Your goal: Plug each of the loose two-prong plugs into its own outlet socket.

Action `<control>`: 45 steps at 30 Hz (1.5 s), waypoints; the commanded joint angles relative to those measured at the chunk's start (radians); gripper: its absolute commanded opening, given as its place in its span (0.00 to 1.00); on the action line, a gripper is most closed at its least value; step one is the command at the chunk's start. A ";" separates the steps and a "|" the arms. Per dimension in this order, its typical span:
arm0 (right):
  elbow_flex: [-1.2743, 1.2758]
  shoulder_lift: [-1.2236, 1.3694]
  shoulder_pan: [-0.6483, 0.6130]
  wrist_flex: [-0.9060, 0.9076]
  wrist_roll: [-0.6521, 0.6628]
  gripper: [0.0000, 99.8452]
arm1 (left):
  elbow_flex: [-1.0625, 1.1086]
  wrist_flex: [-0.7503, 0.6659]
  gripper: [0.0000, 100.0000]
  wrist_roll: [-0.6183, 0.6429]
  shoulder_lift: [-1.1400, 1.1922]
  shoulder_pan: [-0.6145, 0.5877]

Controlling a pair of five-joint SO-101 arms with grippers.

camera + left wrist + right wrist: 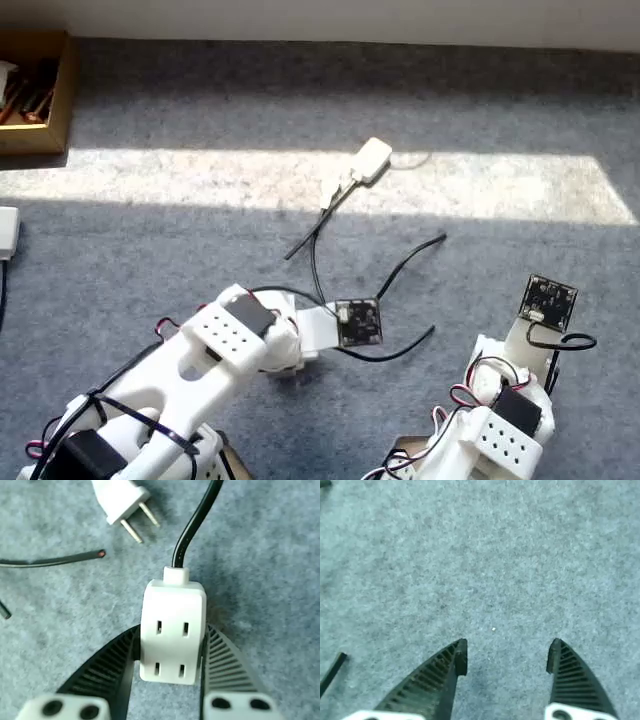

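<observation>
A white outlet block (172, 630) with two pairs of slots and a black cord (192, 525) lies on the grey carpet, and my left gripper (171, 645) is shut on its sides. A loose white two-prong plug (122, 500) lies just beyond it, prongs pointing toward the block's side. In the high view another white block (372, 160) with a white plug (335, 190) beside it lies in the sunlit strip. My right gripper (507, 650) is open over bare carpet, nothing between its fingers. The right arm (510, 420) sits at the front right, the left arm (230, 335) at the front left.
Black cables (400, 265) loop over the carpet between the arms, and a cut cable end (100, 554) shows copper. A wooden box (35, 90) stands at the back left. A white object (6, 230) sits at the left edge.
</observation>
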 commanded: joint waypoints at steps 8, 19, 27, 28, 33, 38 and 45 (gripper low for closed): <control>0.001 -0.007 -0.007 -0.024 -0.008 0.26 | -0.002 0.021 0.16 0.003 -0.005 -0.180; 0.004 -0.007 -0.007 -0.021 -0.005 0.26 | 0.070 0.026 0.26 0.003 -0.007 -0.081; -0.177 0.001 -0.157 0.186 -0.005 0.26 | -0.030 0.127 0.26 0.083 -0.010 -0.081; -0.231 0.001 -0.191 0.237 -0.005 0.26 | -0.058 0.146 0.26 0.115 -0.015 -0.081; -0.473 0.013 -0.332 0.409 -0.008 0.26 | -0.102 0.201 0.26 0.167 -0.142 -0.081; -0.624 0.271 -0.355 0.443 -0.002 0.26 | -0.071 0.310 0.26 0.201 -0.374 -0.082; -0.905 0.852 -0.550 0.483 0.124 0.26 | -0.025 0.347 0.26 0.522 -0.688 -0.495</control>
